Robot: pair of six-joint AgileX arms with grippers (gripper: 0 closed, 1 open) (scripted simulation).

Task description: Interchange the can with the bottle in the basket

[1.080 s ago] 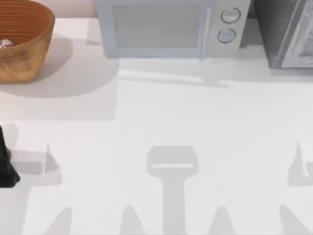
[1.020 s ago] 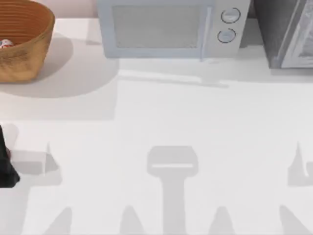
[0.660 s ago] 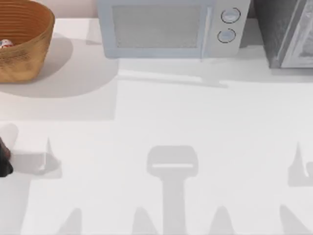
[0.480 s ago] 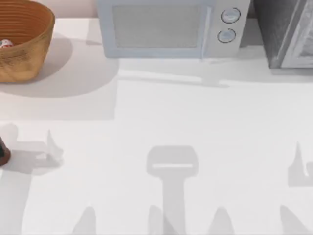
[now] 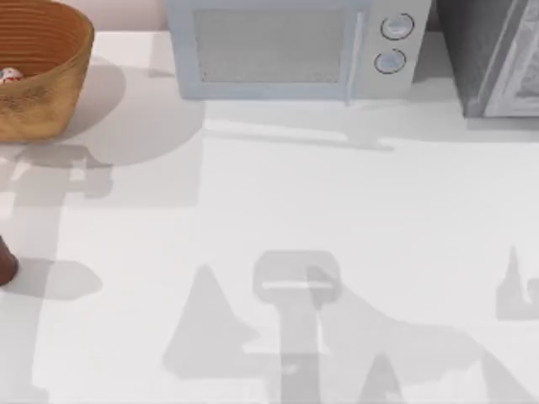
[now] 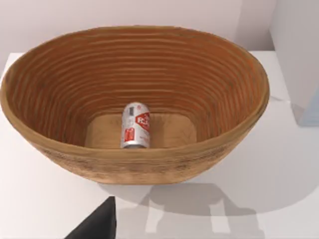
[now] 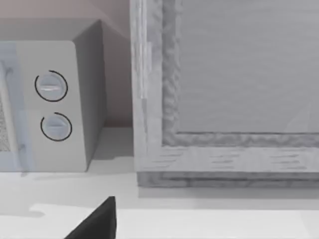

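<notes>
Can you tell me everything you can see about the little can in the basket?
The can is a small tin with a white body, red markings and a dull metal end. It lies on its side on the flat bottom of the basket, which is big, round, woven and orange-brown. The can rests near the middle of the floor, away from the ribbed walls. In the top view a bit of it peeks over the rim at the table's far left.
</notes>
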